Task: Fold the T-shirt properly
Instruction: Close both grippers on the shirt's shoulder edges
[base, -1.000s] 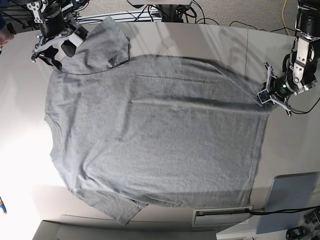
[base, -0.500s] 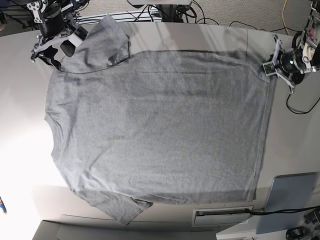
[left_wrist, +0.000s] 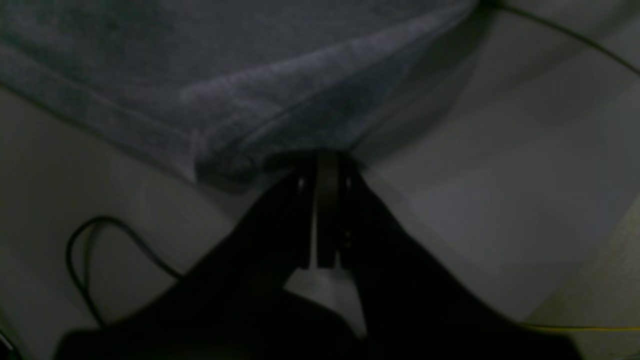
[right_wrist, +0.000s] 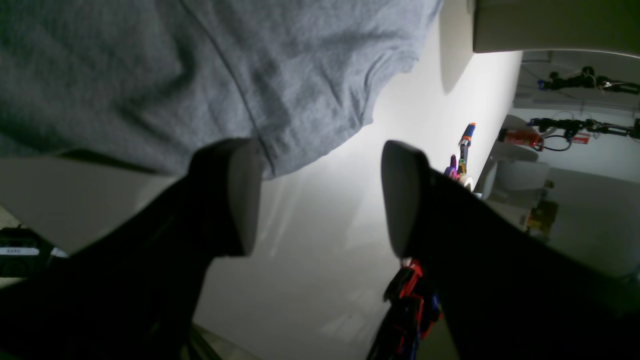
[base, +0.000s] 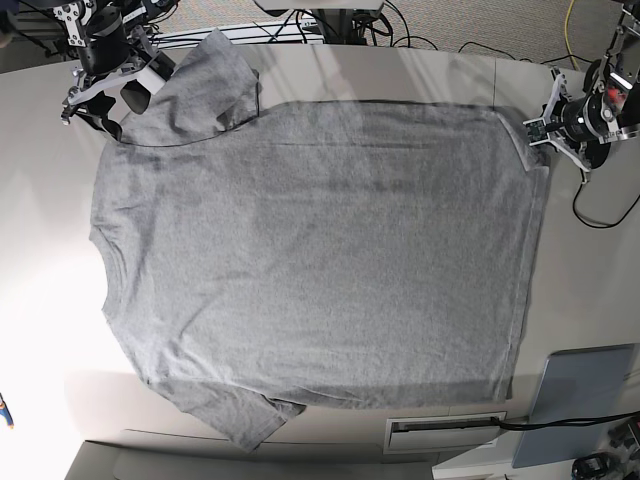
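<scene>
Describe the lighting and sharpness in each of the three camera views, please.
Base view: sharp, with strong glare whitening the table left of the T-shirt. Left wrist view: very dark and soft; the left claw, shut on the shirt's hem, is a silhouette. Right wrist view: bright table glare between the open right claw fingers.

The large short-sleeved cotton T-shirt (base: 310, 260) is heather grey all over, flecked and plain, with no print showing. Under it the smooth tabletop (base: 590, 290) is pale beige-grey, glaring white toward one edge. Both robot hands are black, with lighter grey finger pads (right_wrist: 245, 195).
</scene>
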